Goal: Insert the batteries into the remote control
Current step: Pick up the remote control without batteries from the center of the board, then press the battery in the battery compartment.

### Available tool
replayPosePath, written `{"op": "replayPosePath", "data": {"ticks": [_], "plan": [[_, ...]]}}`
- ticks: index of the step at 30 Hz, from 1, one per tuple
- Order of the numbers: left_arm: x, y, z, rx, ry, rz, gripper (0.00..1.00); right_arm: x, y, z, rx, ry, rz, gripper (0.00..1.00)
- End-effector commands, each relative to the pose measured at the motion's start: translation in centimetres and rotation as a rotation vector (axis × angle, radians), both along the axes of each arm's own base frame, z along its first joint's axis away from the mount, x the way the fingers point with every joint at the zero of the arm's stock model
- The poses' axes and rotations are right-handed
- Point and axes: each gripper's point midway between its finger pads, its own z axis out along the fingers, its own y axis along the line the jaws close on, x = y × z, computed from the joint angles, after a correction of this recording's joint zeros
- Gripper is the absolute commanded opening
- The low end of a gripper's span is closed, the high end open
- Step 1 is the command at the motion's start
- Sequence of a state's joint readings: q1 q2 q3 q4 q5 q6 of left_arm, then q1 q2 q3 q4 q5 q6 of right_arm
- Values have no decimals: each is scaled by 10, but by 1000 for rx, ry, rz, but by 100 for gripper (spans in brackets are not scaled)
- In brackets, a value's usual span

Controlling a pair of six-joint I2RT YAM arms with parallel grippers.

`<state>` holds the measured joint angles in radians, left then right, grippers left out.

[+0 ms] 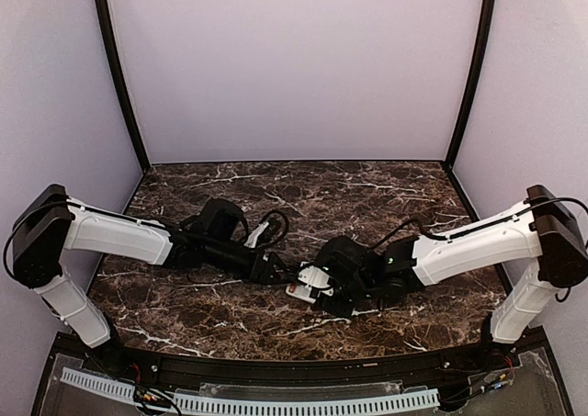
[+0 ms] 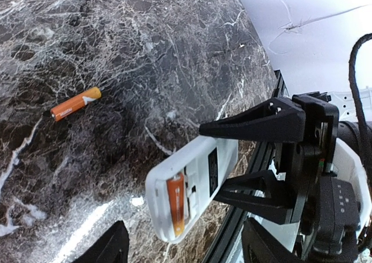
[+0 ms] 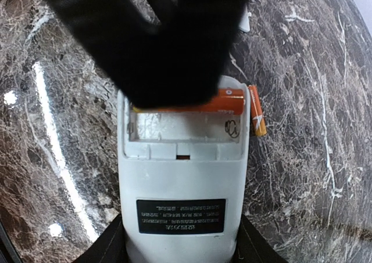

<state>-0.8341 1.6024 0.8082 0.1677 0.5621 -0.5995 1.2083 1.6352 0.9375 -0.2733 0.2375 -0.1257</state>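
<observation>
Table (image 2: 145, 42): dk marble-look top, polished, glossy w/ glare streaks. Remote control (image 3: 180, 182): white plastic, smooth, low sheen; black label (image 3: 181, 216) matt. Batteries (image 2: 75, 103): orange wrap, smooth, shiny. Fingers (image 2: 256, 123) of right gripper (image 2: 208, 161): black plastic, matt. Arm shells (image 1: 119, 232): white plastic, smooth. Far wall (image 1: 294, 67): pale, matt.

I counted two batteries: a seated battery (image 2: 176, 202) in the open back of the one remote control (image 2: 200, 173), and a loose battery (image 2: 75, 103) on the single marble table (image 2: 174, 54). Two arms reached in, a left arm (image 1: 119, 235) and a right arm (image 1: 478, 246).
</observation>
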Motion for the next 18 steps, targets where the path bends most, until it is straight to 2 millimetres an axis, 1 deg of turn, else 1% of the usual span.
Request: {"op": "replayPosePath", "data": {"ticks": [1, 5, 11, 18], "plan": [[4, -13, 15, -53, 35, -14, 67, -1, 8, 18, 53, -73, 27, 27], [5, -20, 17, -80, 69, -15, 66, -3, 11, 26, 60, -109, 38, 25], [5, -22, 15, -79, 99, -8, 60, -1, 13, 33, 62, -141, 41, 24], [6, -19, 9, -61, 105, 10, 47, 1, 12, 39, 70, -161, 25, 21]]}}
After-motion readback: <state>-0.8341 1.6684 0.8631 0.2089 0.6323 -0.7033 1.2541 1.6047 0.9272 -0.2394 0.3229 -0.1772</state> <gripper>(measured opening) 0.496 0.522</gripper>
